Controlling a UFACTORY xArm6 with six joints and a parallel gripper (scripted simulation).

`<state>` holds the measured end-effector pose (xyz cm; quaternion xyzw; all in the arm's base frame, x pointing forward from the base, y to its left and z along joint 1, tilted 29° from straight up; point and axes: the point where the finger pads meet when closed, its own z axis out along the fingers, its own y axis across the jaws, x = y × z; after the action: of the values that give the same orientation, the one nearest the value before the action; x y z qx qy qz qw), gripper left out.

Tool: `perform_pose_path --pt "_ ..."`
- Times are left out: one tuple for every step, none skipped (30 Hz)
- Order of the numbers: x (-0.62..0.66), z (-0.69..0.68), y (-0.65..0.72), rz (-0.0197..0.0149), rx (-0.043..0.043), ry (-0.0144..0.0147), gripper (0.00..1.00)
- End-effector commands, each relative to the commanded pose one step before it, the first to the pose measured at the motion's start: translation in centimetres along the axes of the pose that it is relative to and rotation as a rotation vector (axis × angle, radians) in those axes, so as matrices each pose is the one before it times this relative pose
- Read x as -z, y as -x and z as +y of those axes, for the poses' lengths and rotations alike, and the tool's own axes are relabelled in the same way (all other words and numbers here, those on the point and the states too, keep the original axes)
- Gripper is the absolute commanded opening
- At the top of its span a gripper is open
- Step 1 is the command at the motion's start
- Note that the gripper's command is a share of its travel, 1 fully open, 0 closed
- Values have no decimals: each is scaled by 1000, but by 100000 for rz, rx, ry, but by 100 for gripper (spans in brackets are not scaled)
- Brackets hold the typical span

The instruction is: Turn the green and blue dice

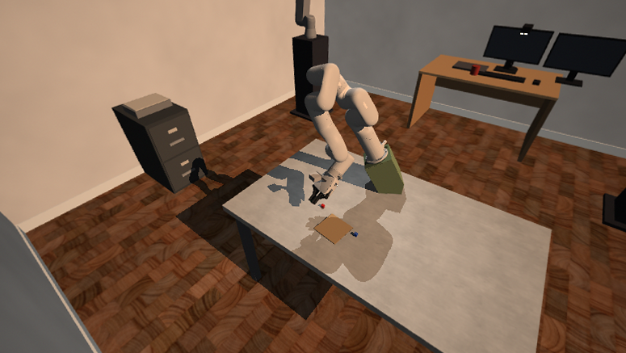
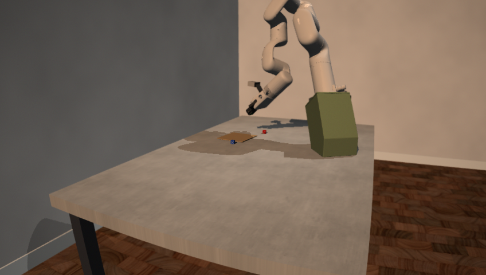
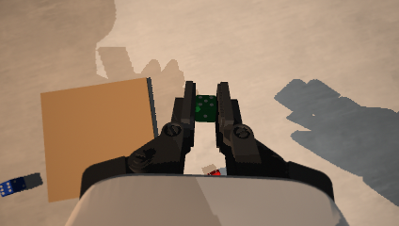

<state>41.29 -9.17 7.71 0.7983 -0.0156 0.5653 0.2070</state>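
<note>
The tool is closed on the green die, which sits between the two black fingers near their tips. The die is dark green with small pale pips; the face turned to the wrist camera is in shade, and I cannot count its pips with certainty. The tool hangs in the air above the bench, tilted, not touching it.

Below the tool, close to its base in the wrist view, the red die is partly hidden by the tool body. In the top view it lies on the bench just under the fingertips, outside the mat.

The mat is to the left of the tool in the wrist view, a flat orange-brown square with a dark edge on the side toward the tool. It carries no die.

Beyond the mat, farther left, the blue die lies on the bench just beside the mat's edge, with white pips visible on one face.
</note>
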Motion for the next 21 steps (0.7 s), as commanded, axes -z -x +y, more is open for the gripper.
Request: perform_pose_path --pt "-288 -14 280 190 -10 11 11" --pt "-146 -1 177 0 -2 -2 11" --pt "-168 0 200 0 2 2 11" --pt "-185 -1 224 0 -2 -2 11" --pt "-205 0 244 0 1 1 11" --pt "-220 -1 264 0 0 0 11" --pt "-233 -1 281 0 -1 -1 11" --pt "-245 -1 295 0 -1 0 11" --pt "-255 -1 305 0 1 1 11" --pt "-261 -1 312 0 0 0 11" --pt "-263 -1 316 0 0 0 11" --pt "-263 -1 316 0 -1 0 11" --pt "-259 -1 312 0 -1 -1 11" --pt "-253 -1 303 0 1 0 11" --pt "0 0 0 0 0 0 11" --pt "0 0 0 0 0 0 11" --pt "-243 -1 291 0 1 0 11" --pt "-229 -1 275 0 0 0 11" --pt "-212 -1 256 0 -2 -1 11" --pt "-195 0 232 0 1 1 11" --pt "-172 -1 208 0 -1 0 11"
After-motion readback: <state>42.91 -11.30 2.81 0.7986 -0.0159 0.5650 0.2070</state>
